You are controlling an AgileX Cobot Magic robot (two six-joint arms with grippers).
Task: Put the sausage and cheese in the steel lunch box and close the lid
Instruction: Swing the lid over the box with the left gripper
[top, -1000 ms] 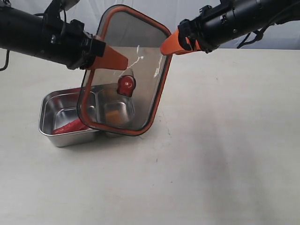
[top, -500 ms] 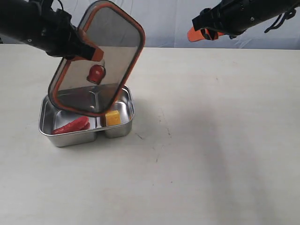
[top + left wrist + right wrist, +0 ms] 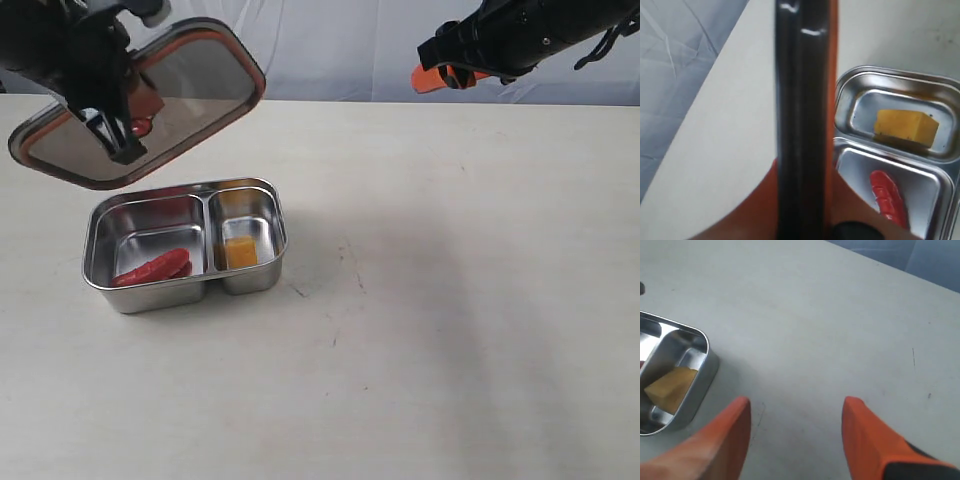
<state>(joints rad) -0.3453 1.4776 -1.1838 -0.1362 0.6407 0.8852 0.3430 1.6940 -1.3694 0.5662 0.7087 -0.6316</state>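
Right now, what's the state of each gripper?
Left gripper: closed on the lid, holding it in the air.
Right gripper: open, holding nothing.

A lab-style test bench: bare beige table (image 3: 480,350) against a wrinkled grey cloth backdrop (image 3: 340,50).

Pale counter (image 3: 450,330), cloth (image 3: 330,50) backdrop
Beige top with small dark scuffs; wrinkled grey-blue fabric hangs behind its far edge, evenly lit.

sausage (image 3: 152,268): red, larger compartment | cheese (image 3: 240,251): smaller compartment | steel lunch box (image 3: 160,296): open | lid (image 3: 200,85): tilted, aloft
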